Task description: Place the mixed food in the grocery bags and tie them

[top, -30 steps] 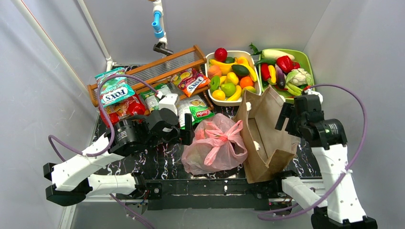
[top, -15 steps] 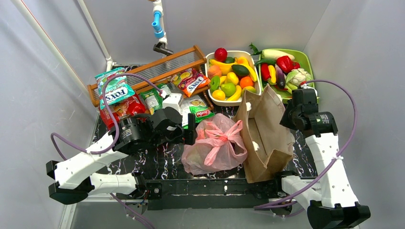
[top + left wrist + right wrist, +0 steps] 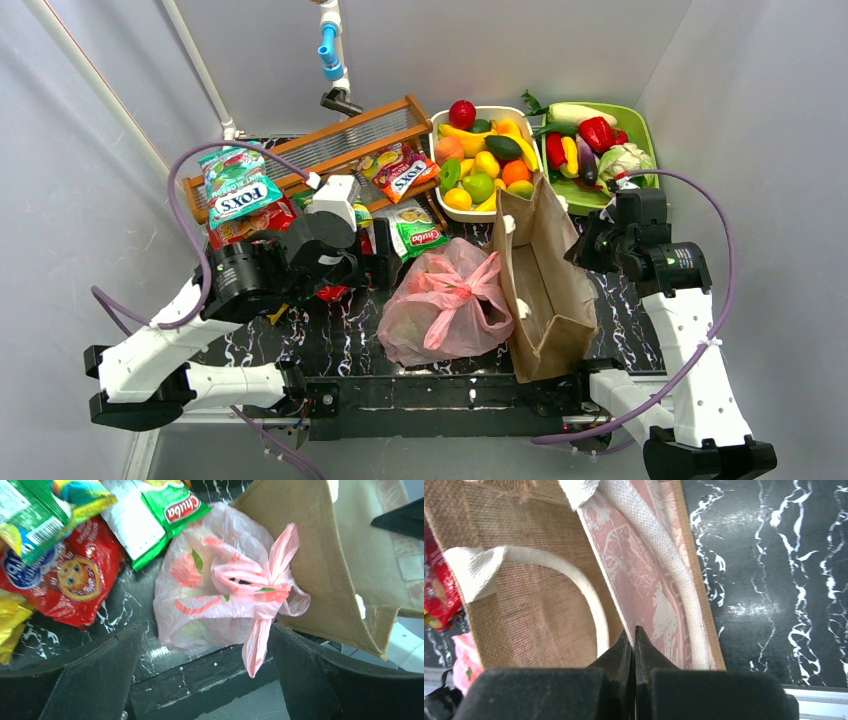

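1. The bench is a black slab with white marble veining.
2. The left arm reaches forward and to the right. Its end effector hangs wide open, just left of the pink bag.
3. The right arm bends inward. Its end effector is closed tight at the right wall of the brown bag. Whether it pinches fabric, I cannot tell.
4. The brown bag stands at centre-right. It is coarse woven cloth with white rope handles and a pink printed outer face.
5. The pink bag lies touching the brown bag's left side. It is a thin, crinkled film with its handles knotted, and a pale green shape shows through.
6. The white basket holds glossy toy fruits, and the green tray holds toy vegetables. Both sit behind the bags.
7. Foil snack packets lie heaped at the left by a wooden rack.
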